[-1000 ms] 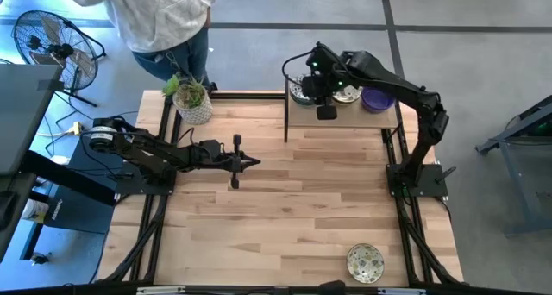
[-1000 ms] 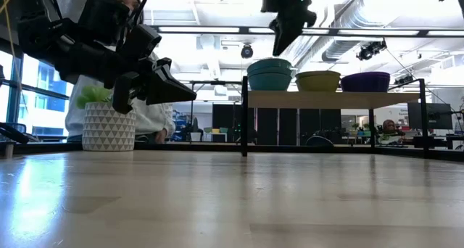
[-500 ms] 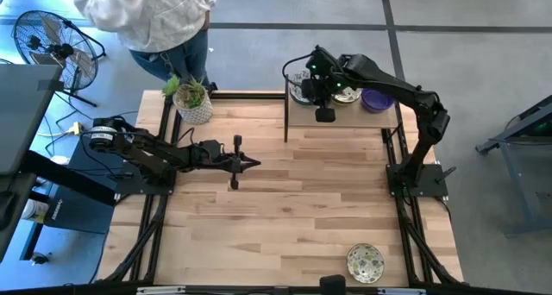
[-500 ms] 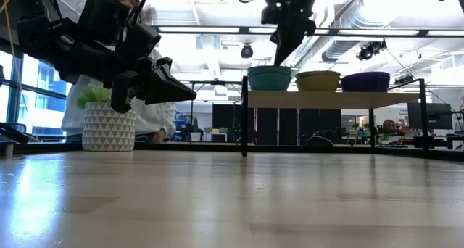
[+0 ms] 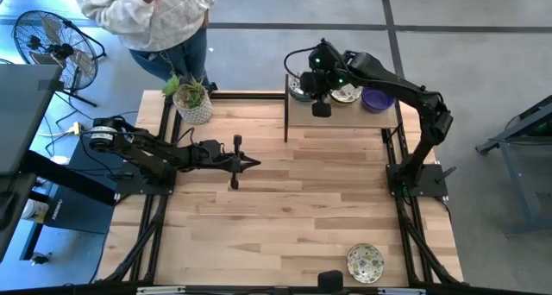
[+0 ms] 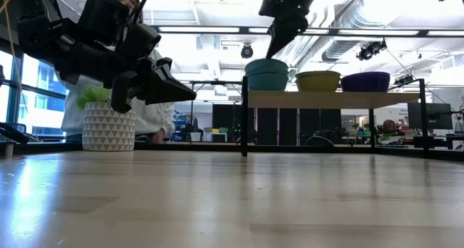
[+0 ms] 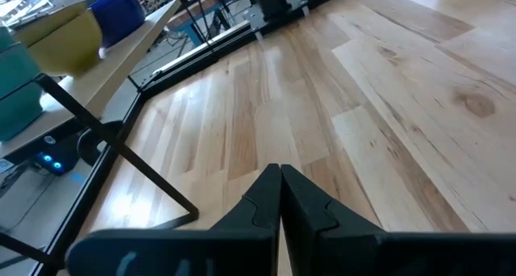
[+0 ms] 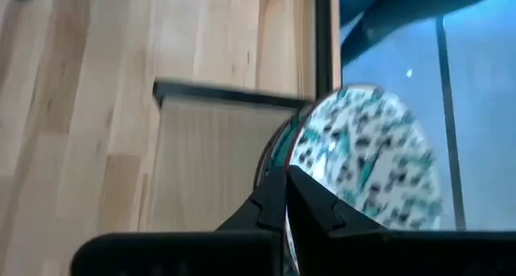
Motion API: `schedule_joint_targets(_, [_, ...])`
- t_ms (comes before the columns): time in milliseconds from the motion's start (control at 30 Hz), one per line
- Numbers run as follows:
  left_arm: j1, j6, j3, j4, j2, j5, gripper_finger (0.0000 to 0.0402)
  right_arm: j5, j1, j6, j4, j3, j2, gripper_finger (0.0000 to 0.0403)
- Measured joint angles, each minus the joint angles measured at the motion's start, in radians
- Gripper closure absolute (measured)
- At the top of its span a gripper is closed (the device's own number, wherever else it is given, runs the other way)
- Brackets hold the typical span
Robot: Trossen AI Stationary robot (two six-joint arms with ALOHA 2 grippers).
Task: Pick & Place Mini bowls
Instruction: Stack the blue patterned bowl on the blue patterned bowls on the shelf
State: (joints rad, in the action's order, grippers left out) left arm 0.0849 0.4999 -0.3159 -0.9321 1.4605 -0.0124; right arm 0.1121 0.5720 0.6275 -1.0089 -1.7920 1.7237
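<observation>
The mini bowls stand in stacks on a raised wooden shelf at the table's far right: a teal-sided stack, a patterned one and a purple one. My right gripper reaches down over the teal stack and is shut on its top bowl, which is white inside with dark and teal speckles. One more patterned bowl sits on its base near the table's front right. My left gripper hovers shut over the table's left middle, holding nothing. My right gripper pinches the top bowl's rim between its two fingers, which come slanting down from above. The bowl sits slightly tilted over the teal bowl beneath it. I cannot tell whether it is clear of that bowl.
A white patterned pot with a green plant stands at the far left corner. A person stands beyond the far edge, and a fan is left of the table. Bare wood lies between the arms.
My right gripper has moved a little sideways at the teal stack, turned slightly and shut on the top bowl's rim. That bowl now sits tilted on the stack. The person behind the table has shifted.
</observation>
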Motion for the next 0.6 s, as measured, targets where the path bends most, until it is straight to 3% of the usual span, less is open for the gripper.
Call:
schedule_joint_targets(200, [0.000, 0.000, 0.000, 0.010, 0.000, 0.000, 0.0402, 0.078, 0.018, -0.018, 0.053, 0.006, 0.000, 0.0402])
schedule_joint_targets(600, [0.000, 0.000, 0.000, 0.010, 0.000, 0.000, 0.0402, 0.001, 0.018, -0.021, -0.021, 0.007, 0.000, 0.0402])
